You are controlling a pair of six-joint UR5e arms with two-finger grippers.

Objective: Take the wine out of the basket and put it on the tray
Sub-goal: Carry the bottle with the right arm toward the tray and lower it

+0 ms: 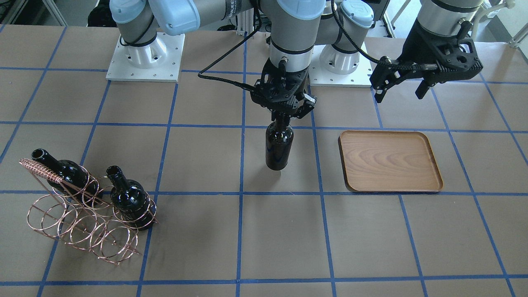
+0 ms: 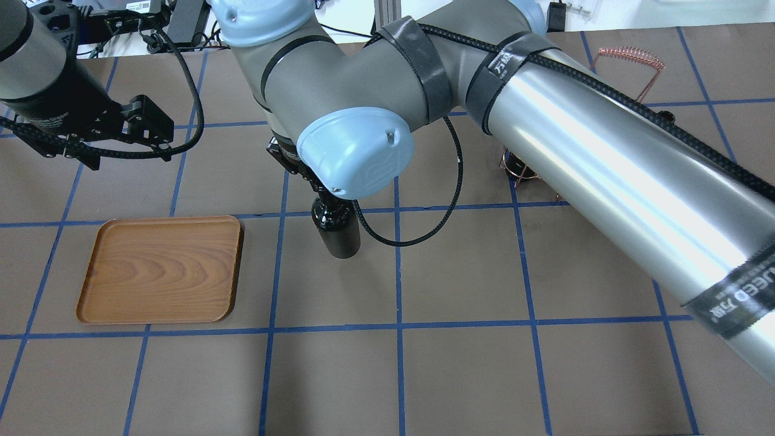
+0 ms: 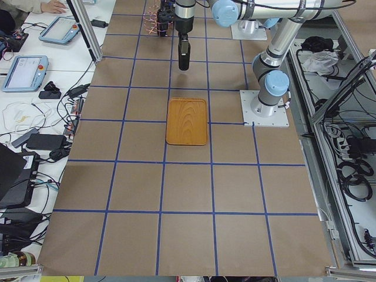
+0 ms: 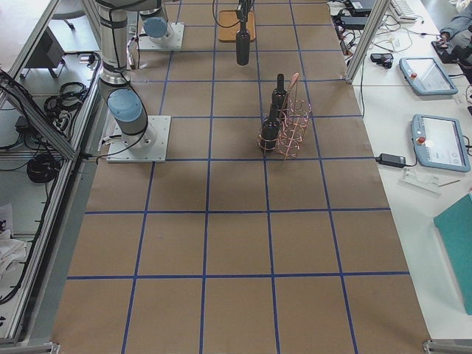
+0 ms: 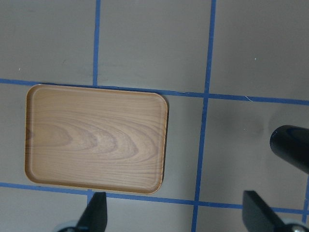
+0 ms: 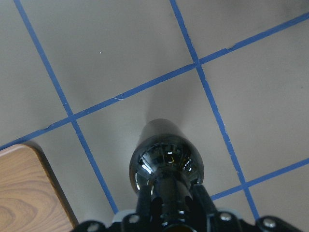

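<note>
Right gripper [image 1: 284, 116], pinching the wine [image 1: 279, 145] by the neck, should hold it plumb beneath itself until above the tray [image 1: 390, 161].

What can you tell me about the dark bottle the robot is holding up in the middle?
The bottle is glossy, near-black glass with no label, a rounded shoulder and a slim neck. It hangs upright, base down, seemingly clear of the brown table, between the wire basket and the wooden tray, nearer the tray. Only the right arm's jaws touch it, shut on the neck; they hide its mouth.
</note>
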